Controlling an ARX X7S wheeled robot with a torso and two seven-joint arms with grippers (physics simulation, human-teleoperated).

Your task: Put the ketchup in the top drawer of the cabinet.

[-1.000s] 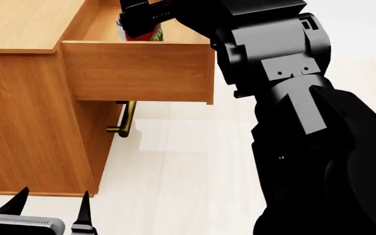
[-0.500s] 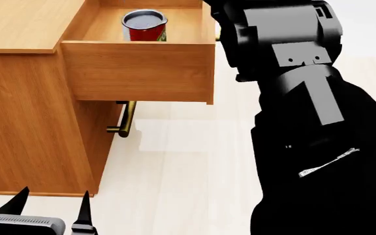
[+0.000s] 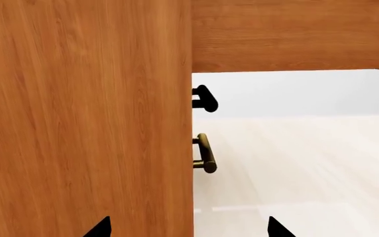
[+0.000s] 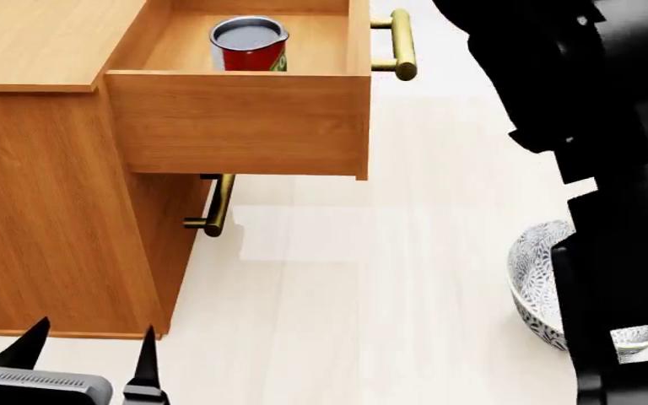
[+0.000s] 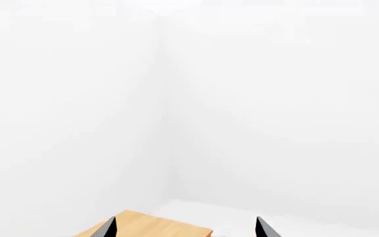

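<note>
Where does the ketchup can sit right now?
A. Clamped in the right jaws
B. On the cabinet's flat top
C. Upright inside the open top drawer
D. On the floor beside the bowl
C: the ketchup stands upright inside the pulled-out top drawer, nothing gripping it.

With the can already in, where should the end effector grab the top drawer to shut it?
Take the brass handle on the top drawer, at mid-bar. It stands off the drawer front on two posts, leaving a gap for fingers. Approach from the front, the side away from the cabinet, closing across the bar. The can sits upright inside, so a steady push seems wise.
</note>
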